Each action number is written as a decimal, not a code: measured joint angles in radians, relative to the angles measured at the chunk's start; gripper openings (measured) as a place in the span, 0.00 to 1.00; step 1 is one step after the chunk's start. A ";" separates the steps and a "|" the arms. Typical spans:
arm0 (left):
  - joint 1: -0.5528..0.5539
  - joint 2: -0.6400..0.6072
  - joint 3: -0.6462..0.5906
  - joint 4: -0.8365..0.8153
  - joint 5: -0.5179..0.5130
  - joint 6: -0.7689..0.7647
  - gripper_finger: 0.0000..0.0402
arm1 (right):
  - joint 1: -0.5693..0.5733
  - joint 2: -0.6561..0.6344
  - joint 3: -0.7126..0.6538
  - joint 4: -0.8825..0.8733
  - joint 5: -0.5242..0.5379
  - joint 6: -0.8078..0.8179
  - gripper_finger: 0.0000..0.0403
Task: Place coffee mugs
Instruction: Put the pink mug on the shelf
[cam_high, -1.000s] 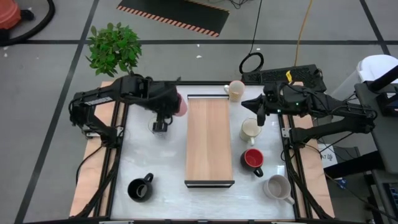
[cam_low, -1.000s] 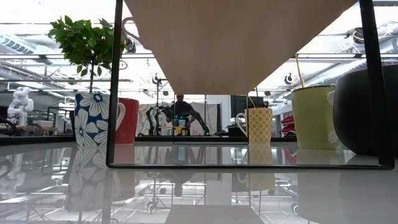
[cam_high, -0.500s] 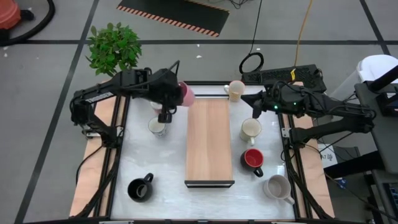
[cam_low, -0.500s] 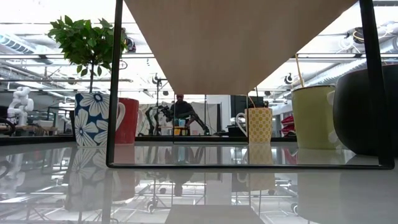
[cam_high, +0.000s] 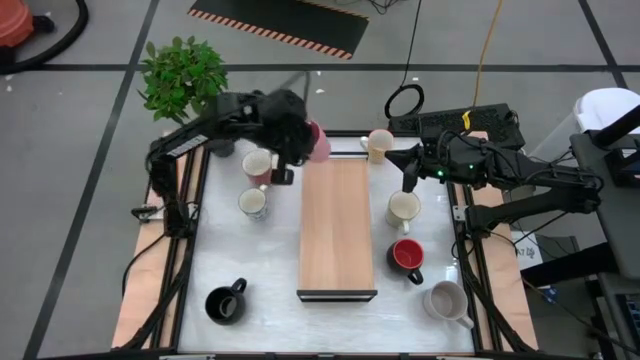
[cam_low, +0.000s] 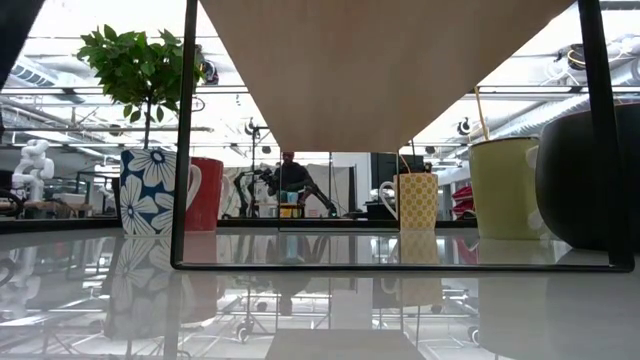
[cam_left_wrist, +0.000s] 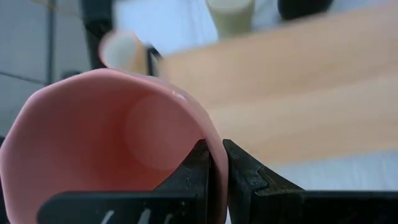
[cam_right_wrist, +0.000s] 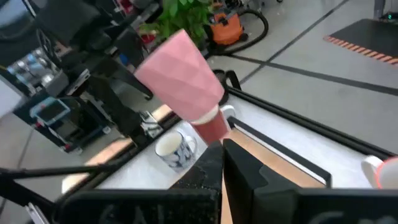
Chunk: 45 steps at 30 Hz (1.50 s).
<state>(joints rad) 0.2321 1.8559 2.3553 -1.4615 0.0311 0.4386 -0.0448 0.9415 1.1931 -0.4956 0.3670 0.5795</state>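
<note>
My left gripper (cam_high: 300, 143) is shut on the pink mug (cam_high: 318, 142), held in the air over the far end of the wooden shelf (cam_high: 337, 225); the right wrist view shows the pink mug (cam_right_wrist: 183, 68) too. My right gripper (cam_high: 408, 180) hovers shut above a cream mug (cam_high: 402, 208) and touches nothing. Standing on the table are a floral white mug (cam_high: 253, 203), a red mug (cam_high: 257, 165), a black mug (cam_high: 224, 303), a second red mug (cam_high: 407, 255), a pale mug (cam_high: 447, 300) and a cream mug (cam_high: 379, 143). My left gripper pinches the pink mug's rim wall (cam_left_wrist: 214, 152), one finger (cam_left_wrist: 198, 168) inside the cup and the other (cam_left_wrist: 242, 171) outside. The mug is lifted clear of the table and tilted, its opening turned toward the wrist.
The wooden shelf stands on a thin dark frame (cam_low: 183, 150) in the middle of the table. A potted plant (cam_high: 182, 78) sits off the far left corner. Cables and a black box (cam_high: 455, 122) lie beyond the far right edge. A metal rail (cam_high: 196, 240) runs along the left side.
My left gripper has carried the pink mug up and toward the far edge and the right, from beside the floral mug to the shelf's far end. The red mug by the floral mug has come into sight. My right gripper has shifted slightly toward the far edge.
</note>
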 joint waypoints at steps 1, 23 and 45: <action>0.000 0.017 0.001 -0.023 0.000 0.001 0.06 | 0.000 0.000 0.000 -0.017 0.000 0.000 0.00; -0.022 0.221 -0.002 -0.087 -0.013 -0.076 0.10 | -0.001 -0.054 0.000 -0.206 -0.030 -0.075 0.00; -0.037 0.239 -0.009 -0.051 -0.074 -0.002 0.12 | -0.002 -0.128 0.000 -0.233 -0.001 -0.068 0.00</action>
<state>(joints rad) 0.1947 2.0953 2.3459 -1.5129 -0.0434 0.4366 -0.0467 0.8134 1.1931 -0.7283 0.3656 0.5114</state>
